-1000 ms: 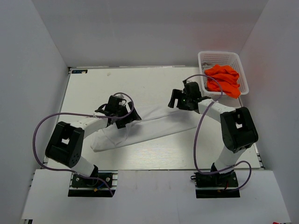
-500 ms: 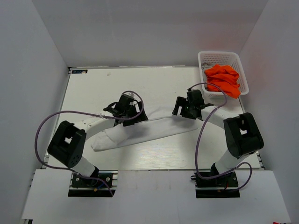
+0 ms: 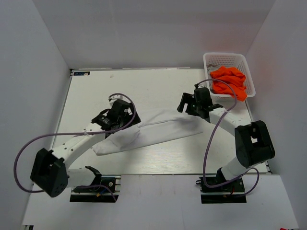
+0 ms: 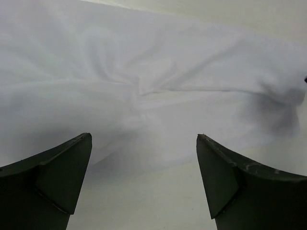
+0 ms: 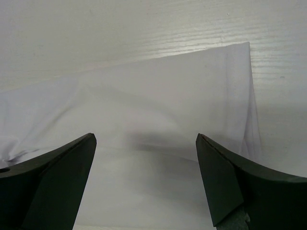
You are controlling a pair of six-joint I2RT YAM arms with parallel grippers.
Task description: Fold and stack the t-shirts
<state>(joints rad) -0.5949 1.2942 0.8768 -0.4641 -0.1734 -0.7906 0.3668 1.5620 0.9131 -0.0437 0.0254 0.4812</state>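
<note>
— Table [image 3: 96, 91] centre: shirt [image 3: 158, 128] lies folded long. Change?
— Left gripper [image 4: 144, 137] and right gripper [image 5: 145, 137] have backed off it, fingers spread, empty. Cross-fold next, I'd judge.

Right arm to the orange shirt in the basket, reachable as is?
Likely yes. The right gripper is open and empty above one end of the white shirt, and the orange shirt lies heaped at the top of the open basket close by, with nothing between them.

Spread gripper [image 5: 144, 184] hangs over white t-shirt [image 5: 158, 100] on table [image 5: 144, 24].
</note>
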